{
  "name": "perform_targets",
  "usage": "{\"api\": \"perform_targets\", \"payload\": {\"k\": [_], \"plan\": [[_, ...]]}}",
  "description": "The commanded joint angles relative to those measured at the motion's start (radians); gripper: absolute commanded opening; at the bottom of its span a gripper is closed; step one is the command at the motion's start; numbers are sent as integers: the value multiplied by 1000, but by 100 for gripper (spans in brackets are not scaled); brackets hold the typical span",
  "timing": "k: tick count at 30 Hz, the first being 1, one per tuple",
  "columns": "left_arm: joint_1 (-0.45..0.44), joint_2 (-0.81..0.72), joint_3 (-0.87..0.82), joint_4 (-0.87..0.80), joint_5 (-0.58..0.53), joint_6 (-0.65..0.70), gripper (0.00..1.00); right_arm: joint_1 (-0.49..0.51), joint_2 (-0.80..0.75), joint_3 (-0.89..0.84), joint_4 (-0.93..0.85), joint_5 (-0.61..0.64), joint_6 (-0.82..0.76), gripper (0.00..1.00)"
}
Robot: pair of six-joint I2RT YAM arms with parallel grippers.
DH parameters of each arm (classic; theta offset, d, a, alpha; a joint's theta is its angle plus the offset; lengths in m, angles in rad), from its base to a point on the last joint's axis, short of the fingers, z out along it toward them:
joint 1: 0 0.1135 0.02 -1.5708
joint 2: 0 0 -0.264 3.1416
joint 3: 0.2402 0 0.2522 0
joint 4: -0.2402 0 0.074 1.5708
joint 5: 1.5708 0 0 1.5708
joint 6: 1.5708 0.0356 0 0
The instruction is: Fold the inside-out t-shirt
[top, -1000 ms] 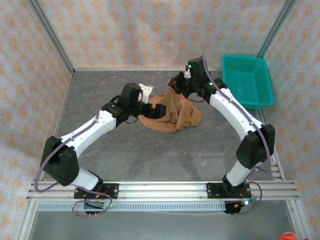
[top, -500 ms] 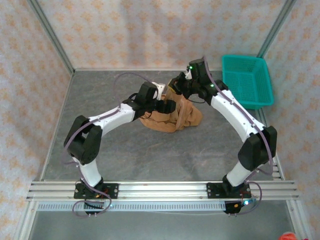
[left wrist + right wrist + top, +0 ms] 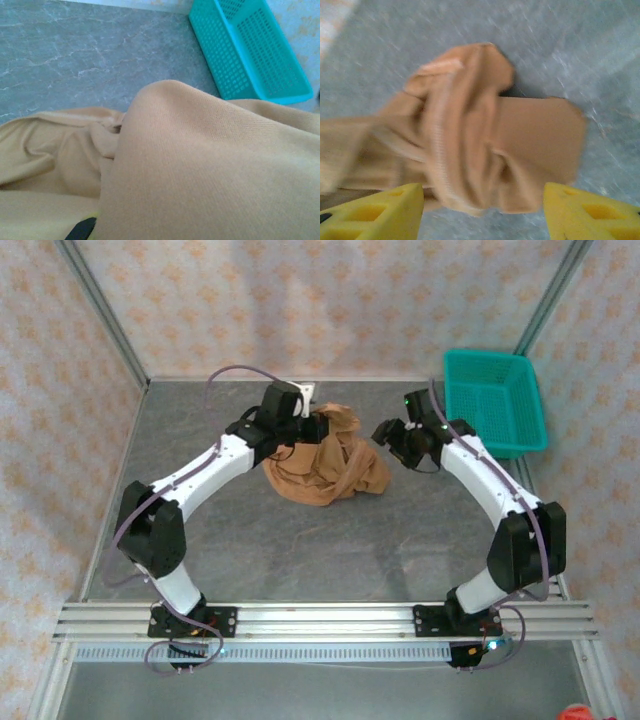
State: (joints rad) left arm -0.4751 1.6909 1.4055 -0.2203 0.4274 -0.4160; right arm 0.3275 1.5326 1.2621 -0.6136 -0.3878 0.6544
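Grey table [image 3: 200,530] from above: inside-out t-shirt [image 3: 325,470] bunched at centre, left gripper [image 3: 312,427] pinched shut on its 12 o'clock edge, right gripper [image 3: 385,432] just beside it at 3 o'clock.
Left wrist: cloth close up, teal basket [image 3: 250,55] at 1 o'clock.
Right wrist: yellow fingers [image 3: 375,210] spread wide, holding nothing.

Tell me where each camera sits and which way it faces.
Top external: high behind the bases, facing down at the grey table; both arms, left gripper, right gripper.
Left wrist: low over the tan cloth t-shirt, facing the teal plastic mesh basket; dark sliver, likely finger.
Right wrist: facing down at the t-shirt; spread yellow fingers.
Shared: t-shirt in all; basket in first two.
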Motion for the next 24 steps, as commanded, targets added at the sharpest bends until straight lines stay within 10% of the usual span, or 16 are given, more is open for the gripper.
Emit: {"api": "perform_targets", "payload": {"k": [1,12,17,24], "plan": [[6,-26,2,18,49,-61,0,73,-4,-37,51,13,-15,64],[7,-42,36,-28,50,-68,0,197,271,63,251,-29,91,62],[74,-34,201,-115,98,-112,0,162,358,86,219,7,91,0],[319,25,645,-271,165,-323,0,-29,164,-223,255,27,44,0]]}}
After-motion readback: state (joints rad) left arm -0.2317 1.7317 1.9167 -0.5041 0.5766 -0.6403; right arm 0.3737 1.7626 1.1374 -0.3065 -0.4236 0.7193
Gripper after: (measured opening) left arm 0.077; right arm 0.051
